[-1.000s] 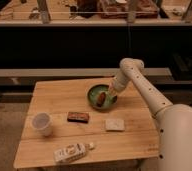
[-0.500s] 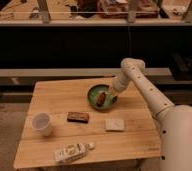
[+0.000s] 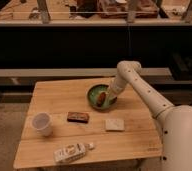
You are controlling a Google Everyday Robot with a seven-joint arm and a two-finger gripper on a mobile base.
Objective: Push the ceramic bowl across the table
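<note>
The ceramic bowl (image 3: 98, 95) is a shallow dark-green dish with a brown oblong piece in it. It sits on the far middle of the light wooden table (image 3: 134, 135). My white arm reaches in from the lower right. My gripper (image 3: 110, 98) is down at the bowl's right rim, touching or just over it.
A translucent white plastic cup (image 3: 42, 123) stands at the left. A dark brown bar (image 3: 78, 117) lies in the middle, a pale square packet (image 3: 114, 124) to its right, and a white carton (image 3: 71, 152) near the front edge. A dark shelf runs behind the table.
The bowl and gripper sit about where they were one second ago; the other objects have not moved.
</note>
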